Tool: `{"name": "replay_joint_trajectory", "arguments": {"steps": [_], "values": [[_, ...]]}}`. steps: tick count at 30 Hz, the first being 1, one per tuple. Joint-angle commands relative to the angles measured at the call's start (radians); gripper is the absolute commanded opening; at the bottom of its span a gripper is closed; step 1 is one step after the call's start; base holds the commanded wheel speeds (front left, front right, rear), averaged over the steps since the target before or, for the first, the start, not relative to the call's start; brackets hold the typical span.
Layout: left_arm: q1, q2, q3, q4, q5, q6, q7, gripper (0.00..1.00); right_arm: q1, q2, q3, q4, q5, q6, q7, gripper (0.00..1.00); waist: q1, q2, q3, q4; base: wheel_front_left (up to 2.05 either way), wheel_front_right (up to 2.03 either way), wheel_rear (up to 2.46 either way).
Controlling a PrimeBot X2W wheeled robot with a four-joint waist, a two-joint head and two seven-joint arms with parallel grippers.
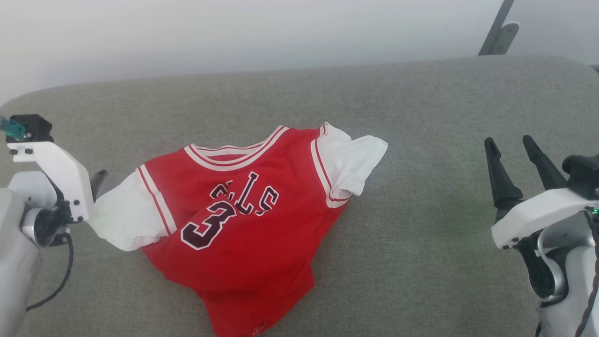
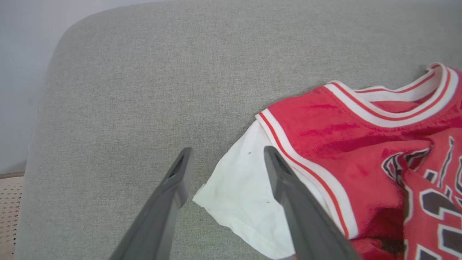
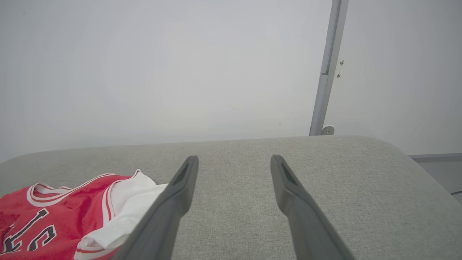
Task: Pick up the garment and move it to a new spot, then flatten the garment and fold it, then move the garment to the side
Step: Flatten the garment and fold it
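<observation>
Left pincer [image 2: 227, 151] is spread wide, both dark fingers apart and nothing clamped between them. Just under its tips lies a short white sleeve [image 2: 245, 195] of the red basketball jersey [image 2: 343, 151] with white-and-red striped trim. The sleeve's edge sits in the gap. The finger on the right of the wrist view crosses the striped cuff; touching or just above it, I can't tell.

From the head view, one dark fingertip of that pincer [image 1: 99, 181] pokes out just beside the same sleeve. The jersey's crumpled body spreads away from the left pincer toward the right one. It lies chest up, with a dark white-outlined number 3 [image 1: 208, 227] and buckled letters showing. The collar is on the far side and the hem is bunched toward the robot. It all rests on the grey woven-fabric cushion [image 1: 421, 117].

Over to the right pincer [image 1: 509, 140]: fingers apart too, gripping nothing, well clear of the jersey. Bare cushion lies between it and the other white sleeve [image 1: 351, 159]. In its own wrist view the jersey lies low to the left of its fingers. A slim grey metal post [image 3: 326, 72] rises against the pale wall beyond them. Far to the left pincer's left, a sliver of beige perforated basket [image 2: 9, 202] peeks in at the cushion's edge.
</observation>
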Motion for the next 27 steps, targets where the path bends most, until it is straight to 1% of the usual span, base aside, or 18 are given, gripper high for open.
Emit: {"name": "replay_joint_trajectory", "arguments": {"steps": [1, 4, 6, 13, 19, 27], "values": [[0.019, 0.0, 0.005, -0.008, 0.009, -0.006, -0.024, 1.0, 0.013, 0.003, -0.004, -0.006, 0.003, 0.0, -0.005, 1.0, 0.0, 0.0, -0.007, 0.003, 0.0, 0.0, 0.0], [0.034, -0.002, 0.004, -0.015, 0.006, -0.014, -0.045, 1.0, 0.024, 0.008, -0.008, -0.009, 0.0, 0.0, -0.006, 1.0, 0.0, 0.0, -0.016, 0.007, 0.0, 0.0, 0.0], [0.048, -0.003, 0.004, -0.011, -0.002, -0.015, -0.041, 1.0, 0.027, 0.01, -0.01, -0.014, 0.001, 0.0, -0.004, 1.0, 0.0, 0.0, -0.02, 0.008, 0.0, 0.0, 0.0], [0.069, -0.004, -0.011, 0.013, -0.019, -0.016, 0.014, 1.0, 0.038, 0.007, -0.014, -0.04, -0.003, 0.0, 0.015, 1.0, 0.0, 0.0, -0.011, 0.004, 0.0, 0.0, 0.0], [0.039, -0.01, -0.017, 0.065, -0.026, 0.004, 0.069, 1.0, 0.027, -0.003, -0.011, -0.066, -0.009, 0.0, 0.039, 1.0, 0.0, 0.0, 0.024, -0.009, 0.0, 0.0, 0.0], [-0.009, -0.021, -0.012, 0.135, -0.033, 0.014, 0.077, 1.0, 0.011, -0.016, -0.001, -0.087, -0.009, 0.0, 0.067, 1.0, 0.0, 0.0, 0.077, -0.024, 0.0, 0.0, 0.0]]}}
